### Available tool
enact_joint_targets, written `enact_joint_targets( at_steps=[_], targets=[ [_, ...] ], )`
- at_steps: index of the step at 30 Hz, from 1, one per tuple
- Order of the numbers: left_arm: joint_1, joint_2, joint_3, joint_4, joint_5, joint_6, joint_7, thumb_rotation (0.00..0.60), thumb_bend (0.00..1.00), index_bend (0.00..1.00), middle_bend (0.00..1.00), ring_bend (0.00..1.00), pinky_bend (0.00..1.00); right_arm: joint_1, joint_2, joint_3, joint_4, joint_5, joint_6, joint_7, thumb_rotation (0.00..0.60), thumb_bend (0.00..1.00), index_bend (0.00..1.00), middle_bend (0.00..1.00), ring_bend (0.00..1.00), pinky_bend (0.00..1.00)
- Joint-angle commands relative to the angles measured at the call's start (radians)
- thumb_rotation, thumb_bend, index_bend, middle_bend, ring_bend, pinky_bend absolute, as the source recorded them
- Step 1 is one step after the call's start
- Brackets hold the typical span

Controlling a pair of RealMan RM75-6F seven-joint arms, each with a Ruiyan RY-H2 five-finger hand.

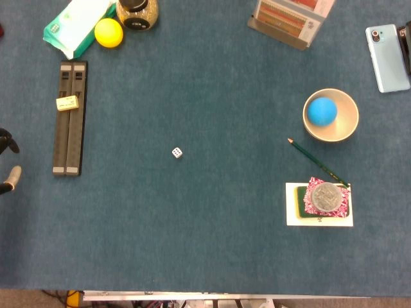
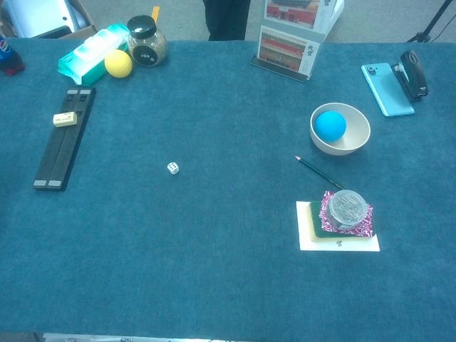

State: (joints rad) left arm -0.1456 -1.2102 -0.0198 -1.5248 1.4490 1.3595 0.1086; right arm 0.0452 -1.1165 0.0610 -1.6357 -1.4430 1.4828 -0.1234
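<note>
Watching our left hand (image 1: 8, 163) at the table's edge, grip unreadable; black rack (image 1: 69, 117) just beside it. Risk: we clip it, tipping its yellow tile (image 1: 67, 102).

Head view looks straight down, chest view slants forward; both share the table (image 1: 212, 244).

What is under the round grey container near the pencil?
The grey container sits on a pink patterned piece, over a green pad, all on a white card. What lies directly beneath the container is covered.
</note>
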Motion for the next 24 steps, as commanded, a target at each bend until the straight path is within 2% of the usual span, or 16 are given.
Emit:
enact_joint_targets(
  at_steps=[1, 24],
  targets=[
    [0.001, 0.0, 0.003, 0.001, 0.002, -0.001, -0.006, 0.6, 0.3, 0.45, 0.32, 0.26, 0.47, -0.002, -0.001, -0.004, 0.0, -0.005, 0.0, 0.0, 0.6, 0.07, 0.58, 0.44, 0.3, 0.28],
    [-0.033, -0.028, 0.0, 0.005, 0.027, -0.025, -0.011, 0.6, 0.3, 0.45, 0.32, 0.26, 0.47, 0.014, -0.008, 0.011, 0.022, -0.01, -0.014, 0.028, 0.6, 0.07, 0.58, 0.44, 0.3, 0.28]
  ],
)
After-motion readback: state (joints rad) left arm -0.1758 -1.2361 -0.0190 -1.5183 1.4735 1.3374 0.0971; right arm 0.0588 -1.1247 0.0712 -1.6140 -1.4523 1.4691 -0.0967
